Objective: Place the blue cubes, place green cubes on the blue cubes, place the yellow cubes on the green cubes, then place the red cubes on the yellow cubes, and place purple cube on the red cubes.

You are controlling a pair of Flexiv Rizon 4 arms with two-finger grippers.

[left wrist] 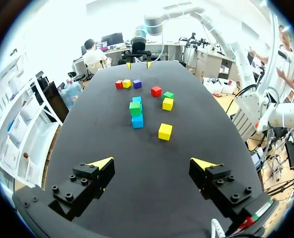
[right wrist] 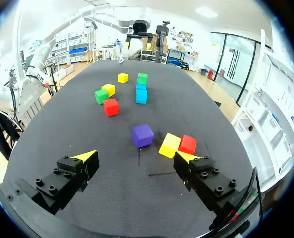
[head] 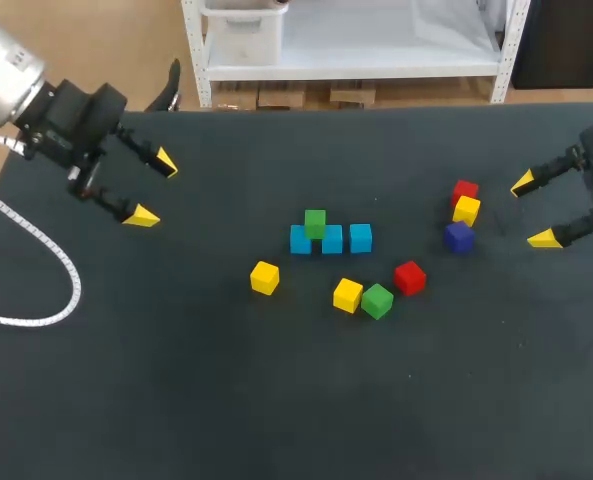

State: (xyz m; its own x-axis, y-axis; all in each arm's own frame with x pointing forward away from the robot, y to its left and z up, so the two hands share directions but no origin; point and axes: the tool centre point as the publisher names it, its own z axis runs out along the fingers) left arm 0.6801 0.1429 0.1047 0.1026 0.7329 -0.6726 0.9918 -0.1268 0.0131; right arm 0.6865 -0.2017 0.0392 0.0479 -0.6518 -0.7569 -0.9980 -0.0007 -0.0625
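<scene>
While one green cube (head: 315,222) already sits on the blue cubes (head: 333,241), the loose green cube (head: 377,301) lies apart from them, just beside a yellow cube (head: 347,295). It is nearer your right gripper (head: 534,210) than your left gripper (head: 153,189). Both grippers are wide open and hold nothing.

Left gripper (head: 154,188), right gripper (head: 536,210): both agape, empty.

- Three blue cubes (head: 332,241), side by side in a row.
- Two green cubes (head: 377,301): one up on the blue row, one down on the table (head: 176,400).
- Three yellow cubes (head: 264,277).
- Two red cubes (head: 409,277).
- One purple cube (head: 459,237).
</scene>
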